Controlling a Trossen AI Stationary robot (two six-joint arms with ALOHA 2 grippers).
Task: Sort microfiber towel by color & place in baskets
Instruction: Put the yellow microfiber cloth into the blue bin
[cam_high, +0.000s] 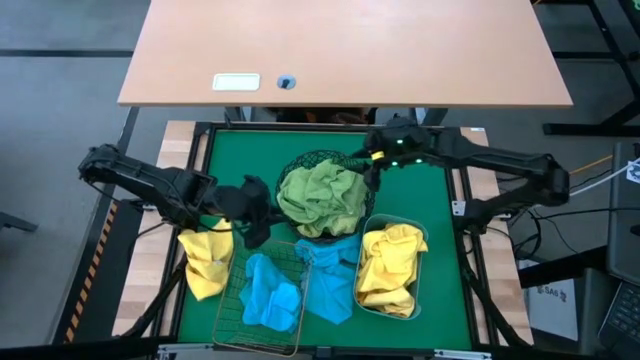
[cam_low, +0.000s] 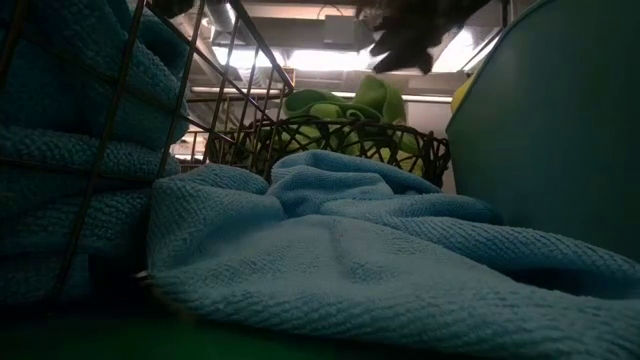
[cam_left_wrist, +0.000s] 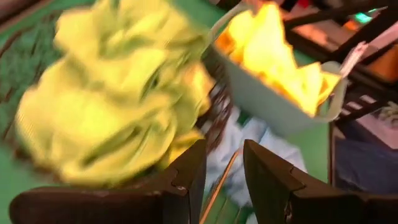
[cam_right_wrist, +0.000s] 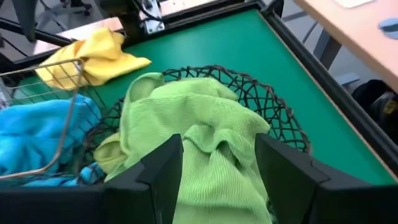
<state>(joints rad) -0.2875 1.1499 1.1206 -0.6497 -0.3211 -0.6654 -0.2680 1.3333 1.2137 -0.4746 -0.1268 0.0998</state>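
From above, you have the left gripper (cam_high: 262, 222) just beside the black mesh bowl (cam_high: 300, 165), at the copper wire basket's (cam_high: 228, 310) far rim; a yellow towel (cam_high: 207, 262) lies on the green mat (cam_high: 440, 200) close beneath that arm. Your right gripper (cam_high: 368, 168) hangs at the bowl's other edge, over the heap of green towels (cam_high: 320, 198). Blue towels (cam_high: 272, 295) sit in the copper basket, another blue towel (cam_high: 330, 275) sprawls on the mat between it and the plastic tub (cam_high: 420, 290), and the tub holds yellow towels (cam_high: 390, 265).

At table height, the blue towel (cam_low: 350, 250) fills the foreground, the bowl (cam_low: 330, 140) of green behind it, and a dark gripper (cam_low: 405, 45) overhead (I can't say which arm's).

Your left wrist camera is badly blurred: the fingers (cam_left_wrist: 186, 180) stand partly apart, apparently with nothing between them, green towels (cam_left_wrist: 112, 106) just ahead and the tub (cam_left_wrist: 273, 102) beyond.

Your right wrist camera shows its fingers (cam_right_wrist: 165, 168) spread about halfway, empty, poised right above the green towels (cam_right_wrist: 199, 143) in the bowl (cam_right_wrist: 273, 112).
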